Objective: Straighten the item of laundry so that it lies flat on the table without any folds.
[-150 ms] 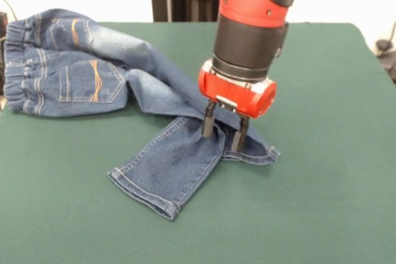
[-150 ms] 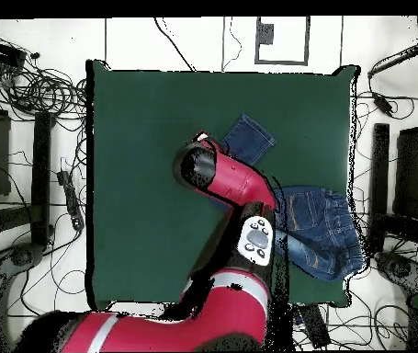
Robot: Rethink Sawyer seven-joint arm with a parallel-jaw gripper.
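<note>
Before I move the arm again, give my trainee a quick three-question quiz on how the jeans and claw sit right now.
1. True or false: the jeans lie fully flat on the table.
2. Where is the claw? A) over the waistband B) down at the legs, where one crosses the other C) off the cloth
3. Fill in: the waistband sits near the table's ____.

Key: 1 false, one leg is folded across the other. 2 B, its fingers are spread and touching denim. 3 edge.
</note>
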